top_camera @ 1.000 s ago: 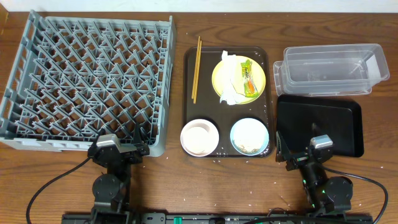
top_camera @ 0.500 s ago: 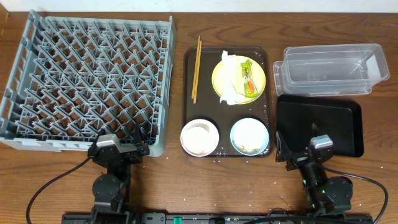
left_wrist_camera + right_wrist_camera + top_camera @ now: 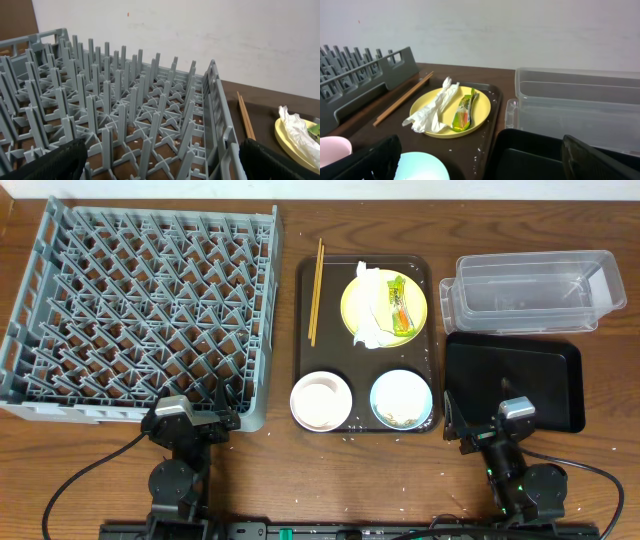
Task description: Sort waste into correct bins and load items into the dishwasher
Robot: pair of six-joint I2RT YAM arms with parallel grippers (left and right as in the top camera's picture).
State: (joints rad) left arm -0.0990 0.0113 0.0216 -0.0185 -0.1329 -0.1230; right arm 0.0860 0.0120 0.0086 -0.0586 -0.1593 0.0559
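Observation:
The grey dish rack (image 3: pixel 140 310) fills the left side. A yellow plate (image 3: pixel 415 292) holds the crumpled napkin (image 3: pixel 370 315) and the green-and-orange wrapper (image 3: pixel 399 305). Chopsticks (image 3: pixel 315 290), a pinkish-white bowl (image 3: pixel 319 400) and a light blue bowl (image 3: pixel 401 392) with food scraps (image 3: pixel 400 418) lie beside it. The clear tub (image 3: pixel 535 290) and the black tray (image 3: pixel 515 375) are at the right. My left gripper (image 3: pixel 190 420) is open at the rack's near edge (image 3: pixel 165 165). My right gripper (image 3: pixel 485 425) is open and empty by the black tray (image 3: pixel 482 165). No white cup shows.
The plate, bowls and chopsticks all rest on a dark brown serving tray (image 3: pixel 305 340) between rack and bins. Loose rice grains (image 3: pixel 440 365) dot the tray's edge and the wooden table near the front. A white wall stands behind.

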